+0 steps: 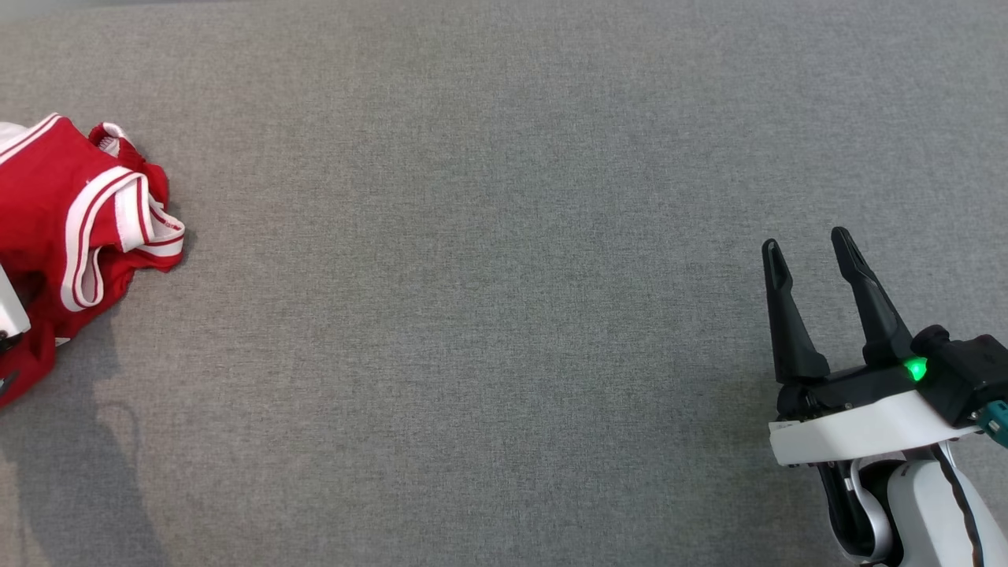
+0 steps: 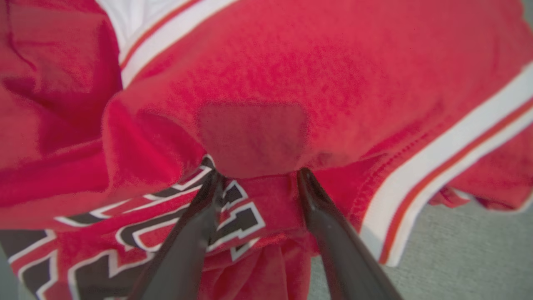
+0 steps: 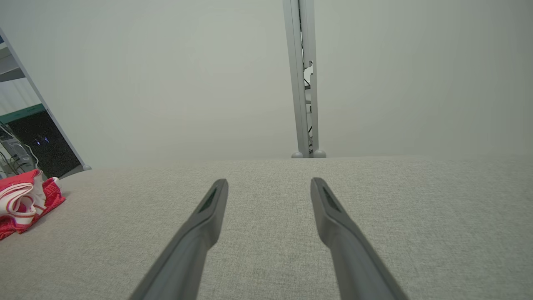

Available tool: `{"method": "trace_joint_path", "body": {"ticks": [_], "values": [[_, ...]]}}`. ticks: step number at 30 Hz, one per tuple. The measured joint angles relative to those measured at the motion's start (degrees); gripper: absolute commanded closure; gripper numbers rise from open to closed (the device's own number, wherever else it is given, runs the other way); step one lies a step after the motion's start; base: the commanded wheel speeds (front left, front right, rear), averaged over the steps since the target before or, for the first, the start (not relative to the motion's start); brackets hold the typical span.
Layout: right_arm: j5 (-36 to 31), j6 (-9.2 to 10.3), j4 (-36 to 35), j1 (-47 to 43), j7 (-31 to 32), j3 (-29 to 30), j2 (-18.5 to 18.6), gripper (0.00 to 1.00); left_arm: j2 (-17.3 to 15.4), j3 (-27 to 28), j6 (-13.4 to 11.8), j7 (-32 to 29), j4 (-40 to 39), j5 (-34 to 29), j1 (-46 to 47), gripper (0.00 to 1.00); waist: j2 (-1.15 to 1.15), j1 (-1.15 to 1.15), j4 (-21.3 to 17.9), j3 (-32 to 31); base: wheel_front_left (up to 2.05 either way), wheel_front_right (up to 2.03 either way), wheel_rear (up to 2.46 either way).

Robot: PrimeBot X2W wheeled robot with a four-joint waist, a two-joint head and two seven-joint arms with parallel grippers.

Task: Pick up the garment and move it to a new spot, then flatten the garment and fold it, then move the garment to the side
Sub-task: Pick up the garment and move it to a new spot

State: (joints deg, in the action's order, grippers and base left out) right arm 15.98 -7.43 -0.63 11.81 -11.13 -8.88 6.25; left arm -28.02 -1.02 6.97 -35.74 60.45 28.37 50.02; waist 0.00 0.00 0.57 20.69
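The garment (image 1: 79, 205) is a red jersey with white striped trim, crumpled in a heap at the left edge of the grey cloth table (image 1: 472, 276). In the left wrist view the garment (image 2: 333, 62) is very close, with black and white lettering low down. My left gripper (image 2: 260, 173) is open, its two fingertips pushed in under a fold of the red cloth. A pale part of the left wrist (image 1: 9, 311) shows above the heap. My right gripper (image 1: 805, 239) stands open and empty over bare table at the lower right, far from the garment (image 3: 21, 200). Its fingers (image 3: 269, 182) point across the table.
Grey cloth covers the whole table between the heap and the right gripper. Beyond the far edge stand a pale wall, a thin metal post (image 3: 304, 83) and, at the left, a shelf frame with dark equipment (image 3: 37, 141).
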Motion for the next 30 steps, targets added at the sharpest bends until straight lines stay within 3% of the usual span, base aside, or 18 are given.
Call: {"method": "trace_joint_path", "body": {"ticks": [1,2,15,25,30], "values": [[0.00,0.01,0.01,0.01,-0.01,0.00,0.00,0.00,-0.04,-0.25,0.03,0.37,0.12,0.00,0.00,0.78,0.00,0.00,-0.10,0.22,0.00,0.00,0.00],[-0.01,0.01,0.02,0.01,-0.04,0.01,-0.01,0.00,-0.14,-0.37,0.05,1.09,0.19,0.05,0.01,1.00,0.00,0.00,-0.14,0.41,0.00,0.00,0.00],[-0.03,0.00,1.67,0.17,-1.01,-0.09,-0.18,0.00,-0.46,-6.39,0.38,6.10,-0.74,-0.03,0.08,1.00,0.00,0.00,0.66,-2.86,0.00,0.00,0.00],[1.20,0.00,2.58,-3.65,-1.79,2.60,-0.27,0.00,-2.82,-14.90,0.46,7.34,-11.37,1.77,0.26,1.00,0.00,0.00,1.08,-9.64,0.00,0.00,0.00],[1.76,0.00,2.65,-4.59,-1.99,2.78,-0.34,0.00,-3.19,-19.51,0.46,5.32,-21.02,5.32,0.81,1.00,0.00,0.00,0.22,-13.25,0.00,0.00,0.00]]}}
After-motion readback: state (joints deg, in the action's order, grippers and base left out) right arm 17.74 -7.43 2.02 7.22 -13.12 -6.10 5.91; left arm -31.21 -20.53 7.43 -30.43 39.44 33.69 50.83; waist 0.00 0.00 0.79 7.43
